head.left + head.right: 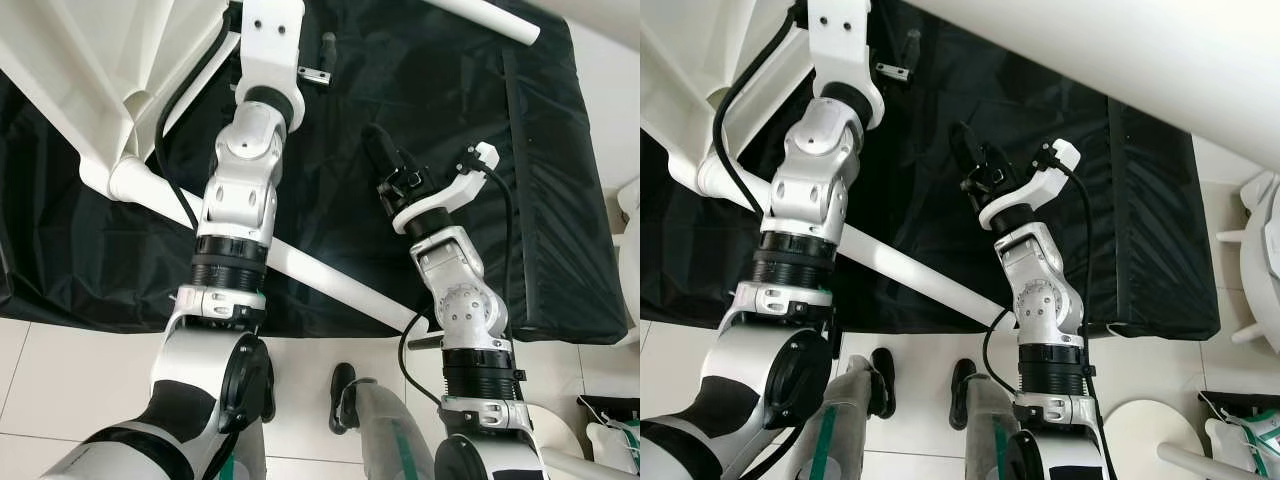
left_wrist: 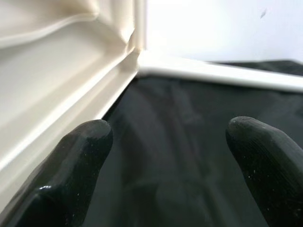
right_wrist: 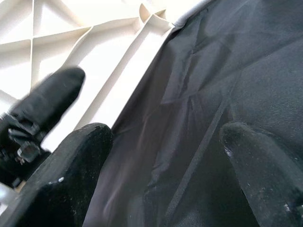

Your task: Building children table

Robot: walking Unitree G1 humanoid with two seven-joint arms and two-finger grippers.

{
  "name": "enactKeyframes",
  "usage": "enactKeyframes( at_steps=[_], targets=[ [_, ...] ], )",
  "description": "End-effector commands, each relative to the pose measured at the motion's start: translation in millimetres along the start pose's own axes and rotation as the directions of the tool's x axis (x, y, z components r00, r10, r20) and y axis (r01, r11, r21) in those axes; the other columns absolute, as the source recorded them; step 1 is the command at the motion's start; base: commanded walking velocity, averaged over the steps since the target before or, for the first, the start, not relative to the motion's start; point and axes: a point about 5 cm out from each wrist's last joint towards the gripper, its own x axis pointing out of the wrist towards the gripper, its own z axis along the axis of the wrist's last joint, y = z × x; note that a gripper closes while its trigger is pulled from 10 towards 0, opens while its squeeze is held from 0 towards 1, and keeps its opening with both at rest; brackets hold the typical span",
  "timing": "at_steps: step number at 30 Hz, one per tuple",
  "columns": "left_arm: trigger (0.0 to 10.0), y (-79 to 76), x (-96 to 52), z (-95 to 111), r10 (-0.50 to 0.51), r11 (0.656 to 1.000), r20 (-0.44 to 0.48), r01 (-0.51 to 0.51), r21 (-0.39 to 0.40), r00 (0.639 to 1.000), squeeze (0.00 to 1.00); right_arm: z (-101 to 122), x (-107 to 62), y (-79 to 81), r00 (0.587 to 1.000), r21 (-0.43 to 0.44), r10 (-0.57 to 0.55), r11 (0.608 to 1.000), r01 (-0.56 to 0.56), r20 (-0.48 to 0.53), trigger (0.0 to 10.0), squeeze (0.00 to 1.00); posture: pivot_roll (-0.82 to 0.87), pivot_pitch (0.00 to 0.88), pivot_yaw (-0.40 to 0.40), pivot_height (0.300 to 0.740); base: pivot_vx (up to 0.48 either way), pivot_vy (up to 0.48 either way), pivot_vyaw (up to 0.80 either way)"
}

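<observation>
While the white children's table [image 1: 90,70] stands on its side on the black sheet [image 1: 560,200], with 2 legs [image 1: 330,280] running out from their corner sockets across the sheet, both grippers hang empty above that sheet. The left gripper [image 2: 170,165] has its fingers spread wide just beside the table's rim, and the right gripper [image 3: 165,175], near a leg, is spread wide too. Judging by this, fitting a leg goes best with the left bracing the rim while the right lines the leg squarely with its socket.
</observation>
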Motion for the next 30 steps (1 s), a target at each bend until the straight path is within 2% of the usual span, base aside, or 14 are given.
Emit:
enactKeyframes(
  at_steps=[1, 3, 5, 6, 8, 11, 17, 21, 22, 25, 26, 27, 28, 30],
  targets=[
    [10.0, -5.8, -14.2, -7, -0.109, 0.994, -0.019, 0.108, -0.018, 0.994, 0.00, -2, 1.1, -0.6, 1.000, -0.015, 0.010, 1.000, -0.010, -0.006, 10.0, 0.00, 0.11, 0.246, -0.045, 0.740, 0.000, 0.000, 0.00],
    [10.0, -4.0, -28.8, -11, -0.150, 0.988, -0.022, 0.149, -0.039, 0.989, 0.00, 0, 4.4, -0.4, 1.000, -0.041, 0.019, 0.999, -0.019, -0.003, 10.0, 0.00, 0.12, 0.226, -0.049, 0.740, 0.000, 0.000, 0.00],
    [10.0, -4.0, -28.8, -11, -0.150, 0.988, -0.022, 0.149, -0.039, 0.989, 0.00, 0, 4.4, -0.4, 1.000, -0.041, 0.019, 0.999, -0.019, -0.003, 10.0, 0.00, 0.12, 0.226, -0.049, 0.740, 0.000, 0.000, 0.00],
    [10.0, -1.6, -39.1, -13, -0.172, 0.984, -0.021, 0.171, -0.051, 0.985, 0.00, 2, 7.1, -0.4, 1.000, -0.066, 0.025, 0.997, -0.025, 0.000, 10.0, 0.00, 0.12, 0.219, -0.051, 0.740, 0.000, 0.000, 0.00],
    [10.0, 6.6, -55.9, -12, -0.205, 0.975, -0.005, 0.204, -0.089, 0.979, 0.00, 2, 14.0, 1.2, 0.999, -0.197, 0.033, 0.980, -0.035, -0.012, 10.0, 0.00, 0.12, 0.188, -0.060, 0.740, 0.000, 0.000, 0.00],
    [10.0, 12.8, -69.1, -9, -0.252, 0.963, 0.005, 0.251, -0.098, 0.968, 0.00, -1, 18.5, 6.3, 0.997, -0.274, 0.071, 0.958, -0.079, -0.040, 10.0, 0.00, 0.13, 0.164, -0.070, 0.740, 0.000, 0.000, 0.00],
    [10.0, 14.8, -90.4, -4, -0.380, 0.923, -0.002, 0.379, -0.070, 0.925, 0.00, -4, 21.4, 15.5, 0.980, -0.308, 0.174, 0.931, -0.197, -0.101, 10.0, 0.00, 0.13, 0.132, -0.073, 0.740, 0.000, 0.000, 0.00],
    [10.0, 13.9, -97.5, -2, -0.435, 0.900, -0.010, 0.434, -0.050, 0.900, 0.00, -5, 20.6, 19.6, 0.958, -0.328, 0.241, 0.902, -0.280, -0.156, 10.0, 0.00, 0.13, 0.122, -0.076, 0.740, 0.000, 0.000, 0.00],
    [10.0, 12.9, -100.7, -1, -0.455, 0.890, -0.017, 0.454, -0.037, 0.891, 0.00, -7, 18.0, 23.2, 0.933, -0.349, 0.295, 0.869, -0.352, -0.207, 10.0, 0.00, 0.13, 0.122, -0.076, 0.740, 0.000, 0.000, 0.00],
    [10.0, 12.3, -102.0, 0, -0.459, 0.888, -0.022, 0.458, -0.030, 0.888, 0.00, -9, 15.2, 25.8, 0.906, -0.359, 0.338, 0.837, -0.413, -0.256, 10.0, 0.00, 0.13, 0.118, -0.076, 0.740, 0.000, 0.000, 0.00],
    [10.0, 14.1, -97.7, 1, -0.409, 0.912, -0.016, 0.409, -0.026, 0.912, 0.00, -9, 11.5, 26.9, 0.864, -0.368, 0.386, 0.789, -0.491, -0.324, 10.0, 0.00, 0.12, 0.108, -0.083, 0.740, 0.000, 0.000, 0.00],
    [10.0, 14.1, -97.7, 1, -0.409, 0.912, -0.016, 0.409, -0.026, 0.912, 0.00, -9, 11.5, 26.9, 0.864, -0.368, 0.386, 0.789, -0.491, -0.324, 10.0, 0.00, 0.12, 0.108, -0.083, 0.740, 0.000, 0.000, 0.00],
    [10.0, 19.1, -89.6, 3, -0.315, 0.948, -0.010, 0.315, -0.039, 0.949, 0.00, -8, 7.8, 26.9, 0.819, -0.368, 0.423, 0.744, -0.558, -0.386, 10.0, 0.00, 0.11, 0.104, -0.085, 0.740, 0.000, 0.000, 0.00],
    [10.0, 19.1, -89.6, 3, -0.315, 0.948, -0.010, 0.315, -0.039, 0.949, 0.00, -8, 7.8, 26.9, 0.819, -0.368, 0.423, 0.744, -0.558, -0.386, 10.0, 0.00, 0.11, 0.104, -0.085, 0.740, 0.000, 0.000, 0.00]
  ],
)
